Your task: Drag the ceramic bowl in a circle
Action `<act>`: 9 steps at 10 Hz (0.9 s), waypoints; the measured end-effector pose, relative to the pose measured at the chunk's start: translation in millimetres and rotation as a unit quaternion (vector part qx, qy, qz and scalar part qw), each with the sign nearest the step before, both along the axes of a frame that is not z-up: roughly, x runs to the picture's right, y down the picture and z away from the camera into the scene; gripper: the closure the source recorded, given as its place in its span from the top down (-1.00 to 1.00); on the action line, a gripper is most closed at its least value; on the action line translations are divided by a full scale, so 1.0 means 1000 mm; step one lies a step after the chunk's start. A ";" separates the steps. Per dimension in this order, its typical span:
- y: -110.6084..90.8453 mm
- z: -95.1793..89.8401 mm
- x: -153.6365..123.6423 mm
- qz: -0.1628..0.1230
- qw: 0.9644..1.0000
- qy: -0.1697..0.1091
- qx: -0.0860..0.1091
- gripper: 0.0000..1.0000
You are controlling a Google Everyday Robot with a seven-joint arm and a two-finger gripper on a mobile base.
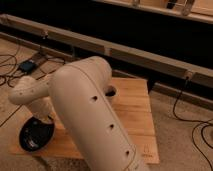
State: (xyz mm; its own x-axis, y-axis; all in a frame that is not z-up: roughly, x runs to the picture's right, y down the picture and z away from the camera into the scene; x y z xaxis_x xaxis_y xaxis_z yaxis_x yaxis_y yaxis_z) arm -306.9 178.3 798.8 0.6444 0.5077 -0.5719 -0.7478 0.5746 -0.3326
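The ceramic bowl (34,137) is a glossy black round bowl at the front left of the wooden table (132,107), partly over its left edge. My gripper (44,120) reaches down onto the bowl's far right rim, below the white wrist joint (27,94). Most of the gripper is hidden by the arm. The big white arm link (92,117) covers the middle of the table.
A small dark object (111,92) sits on the table just behind the arm. Cables and a black box (27,65) lie on the floor at left, and more cables (195,125) at right. A long low rail (125,50) runs behind the table.
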 end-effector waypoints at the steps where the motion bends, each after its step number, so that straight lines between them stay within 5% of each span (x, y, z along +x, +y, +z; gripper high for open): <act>1: -0.004 0.004 -0.012 -0.009 1.000 -0.008 0.003 -1.00; 6: -0.045 0.031 -0.020 0.007 1.000 0.002 0.027 -0.99; 9: -0.075 0.047 0.000 0.047 0.998 0.017 0.048 -0.49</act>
